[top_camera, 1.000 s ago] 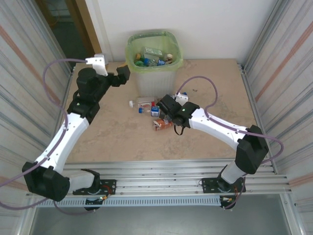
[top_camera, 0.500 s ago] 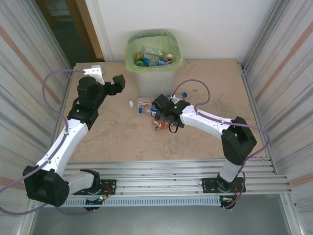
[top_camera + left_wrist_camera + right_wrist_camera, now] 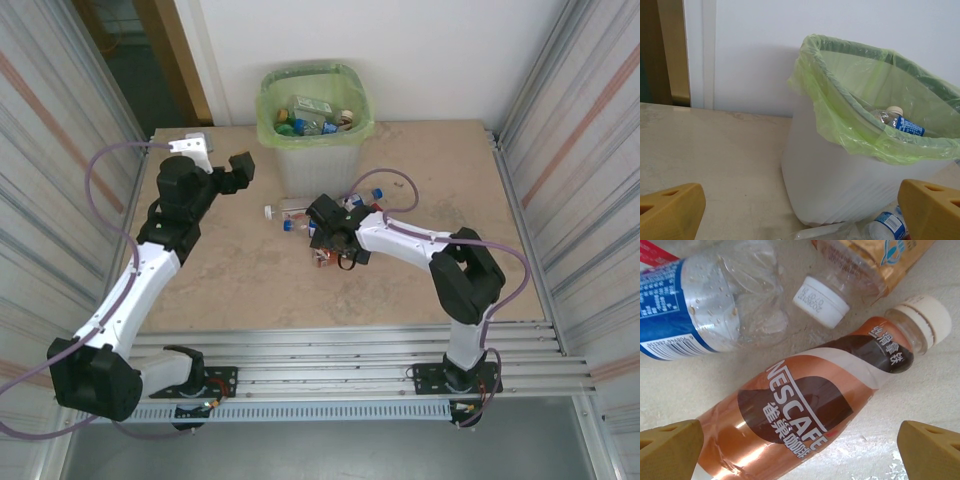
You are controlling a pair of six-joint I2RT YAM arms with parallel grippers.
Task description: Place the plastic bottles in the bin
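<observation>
Below right jaws, brown Nescafe bottle (image 3: 790, 420)

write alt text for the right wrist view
A brown Nescafe bottle with a white cap lies on the pale tabletop, framed by the open yellow fingers. Beyond it lie a clear blue-labelled bottle and a gold-labelled bottle.

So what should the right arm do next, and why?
Probably lower straight down and close on the brown Nescafe bottle. In the right wrist view its jaws stand open on either side of that bottle, which lies flat on the table and is not yet gripped.
</observation>
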